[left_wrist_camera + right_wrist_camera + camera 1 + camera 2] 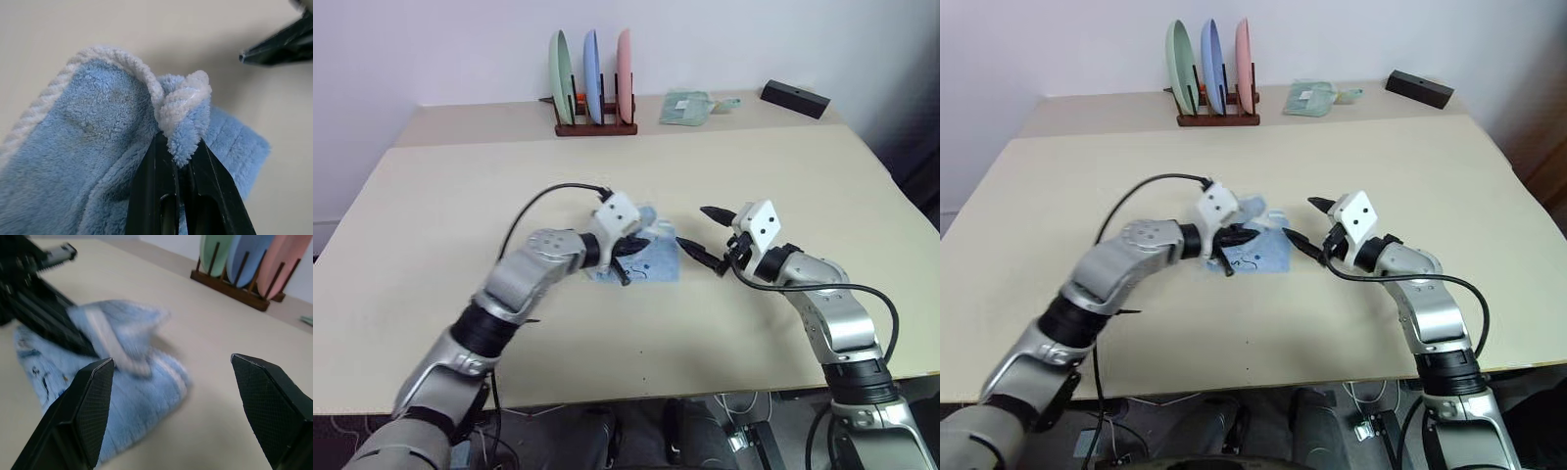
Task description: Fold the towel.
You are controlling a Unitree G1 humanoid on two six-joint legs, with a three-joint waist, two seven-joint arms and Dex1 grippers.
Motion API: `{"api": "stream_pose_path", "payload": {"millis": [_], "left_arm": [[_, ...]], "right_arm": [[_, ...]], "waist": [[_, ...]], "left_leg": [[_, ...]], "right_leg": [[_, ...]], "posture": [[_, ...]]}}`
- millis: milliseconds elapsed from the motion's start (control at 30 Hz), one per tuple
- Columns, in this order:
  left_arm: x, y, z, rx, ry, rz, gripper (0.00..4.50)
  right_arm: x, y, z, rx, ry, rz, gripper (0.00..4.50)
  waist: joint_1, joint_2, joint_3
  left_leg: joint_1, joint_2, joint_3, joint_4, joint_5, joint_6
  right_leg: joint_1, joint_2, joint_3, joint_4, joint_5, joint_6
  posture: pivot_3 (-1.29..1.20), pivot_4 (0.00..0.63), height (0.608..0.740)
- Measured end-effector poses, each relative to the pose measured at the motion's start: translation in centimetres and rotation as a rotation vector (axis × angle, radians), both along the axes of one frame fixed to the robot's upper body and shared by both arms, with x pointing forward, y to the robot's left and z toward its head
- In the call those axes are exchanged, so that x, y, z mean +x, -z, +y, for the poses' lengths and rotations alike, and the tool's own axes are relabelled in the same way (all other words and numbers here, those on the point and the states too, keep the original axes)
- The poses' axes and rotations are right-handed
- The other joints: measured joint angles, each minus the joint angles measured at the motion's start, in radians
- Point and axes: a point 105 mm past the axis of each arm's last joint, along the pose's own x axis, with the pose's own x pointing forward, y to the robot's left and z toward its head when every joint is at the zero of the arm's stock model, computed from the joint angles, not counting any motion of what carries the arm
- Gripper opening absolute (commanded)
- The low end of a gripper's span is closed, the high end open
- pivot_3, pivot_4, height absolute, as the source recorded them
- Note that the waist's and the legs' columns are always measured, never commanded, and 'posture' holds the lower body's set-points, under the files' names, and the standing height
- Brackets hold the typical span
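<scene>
One towel (1258, 257), mid-table (1058, 186), whitish trimmed edge lifted, pinched in your left gripper (180, 152); right gripper (1304, 223) just beside, jaws spread, holding nothing; bare tabletop all round for your moves

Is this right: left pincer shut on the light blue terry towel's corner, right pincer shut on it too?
Not quite. The left pincer is shut on the light blue terry towel, but the right pincer is open beside it, holding nothing; the right wrist view shows that.
</scene>
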Motion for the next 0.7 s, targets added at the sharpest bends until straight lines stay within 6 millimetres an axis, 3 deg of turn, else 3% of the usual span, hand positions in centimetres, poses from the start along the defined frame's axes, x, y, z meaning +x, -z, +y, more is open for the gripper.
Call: {"api": "stream_pose_path", "payload": {"millis": [200,300,533,700], "left_arm": [[-0.2,0.9,-2.0,-0.014,0.031,0.043,0.06],[-0.2,1.1,-1.9,-0.031,0.032,0.070,0.93],[-0.5,0.8,-0.9,-0.094,0.026,0.130,4.35],[-0.7,-1.4,1.2,-0.149,0.006,0.096,4.35]], "right_arm": [[-0.1,0.2,-0.4,-0.003,0.014,0.005,3.89],[-0.1,0.2,-0.4,-0.002,0.020,0.003,3.89],[0.2,-0.5,-0.3,-0.002,0.022,-0.017,3.89],[0.3,-0.6,-0.4,-0.020,0.031,-0.024,3.89]], "waist": [[-0.002,0.000,0.000],[-0.001,0.000,0.000],[-0.001,0.000,0.000],[-0.001,0.000,0.000]], "left_leg": [[0.000,0.000,0.000,0.000,0.000,0.000],[0.000,0.000,0.000,0.000,0.000,0.000],[0.000,0.000,0.000,0.001,0.000,0.000],[0.000,0.000,0.000,0.000,0.000,0.000]], "right_leg": [[0.000,0.000,0.000,0.000,0.000,0.000],[0.000,0.000,0.000,0.000,0.000,0.000],[0.000,0.000,0.000,0.001,0.000,0.000],[-0.001,0.000,0.000,0.001,0.000,0.000]], "posture": [[0.00,0.150,0.740],[0.00,0.150,0.740],[0.00,0.150,0.740],[0.00,0.150,0.740]]}}
